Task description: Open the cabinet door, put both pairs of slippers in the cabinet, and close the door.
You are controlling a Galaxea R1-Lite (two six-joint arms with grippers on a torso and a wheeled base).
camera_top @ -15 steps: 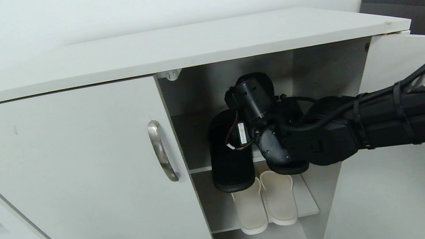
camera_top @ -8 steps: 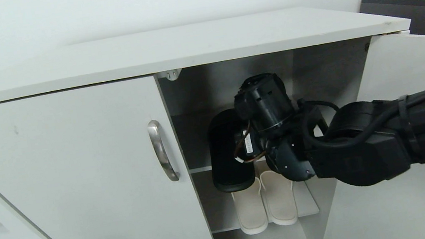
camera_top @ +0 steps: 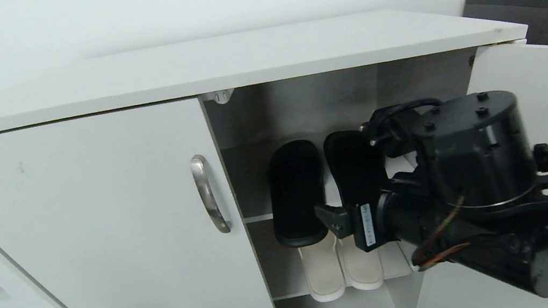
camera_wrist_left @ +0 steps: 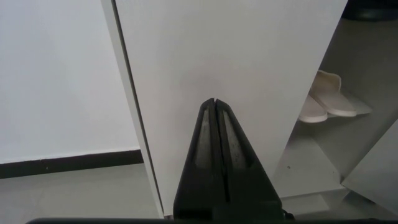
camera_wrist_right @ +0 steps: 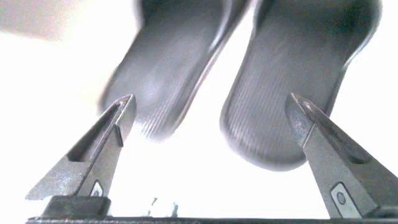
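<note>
The white cabinet (camera_top: 217, 64) has its left door (camera_top: 77, 216) closed and its right door (camera_top: 540, 81) swung open. A pair of black slippers (camera_top: 296, 191) lies on the upper shelf, heels overhanging the shelf edge. A pair of white slippers (camera_top: 343, 268) rests on the shelf below. My right gripper (camera_top: 335, 221) hangs open just outside the opening, in front of the black slippers (camera_wrist_right: 298, 68), nothing between its fingers (camera_wrist_right: 118, 124). My left gripper (camera_wrist_left: 214, 104) is shut and empty, facing the closed left door (camera_wrist_left: 217, 50), with the white slippers (camera_wrist_left: 323, 99) off to one side.
A metal handle (camera_top: 209, 193) sits on the closed left door. A dark counter (camera_top: 535, 11) stands behind the open door at the right. A dark skirting strip (camera_wrist_left: 68, 163) runs along the wall by the grey floor.
My right arm has drawn back out of the cabinet toward the camera, leaving both black slippers on the upper shelf.
</note>
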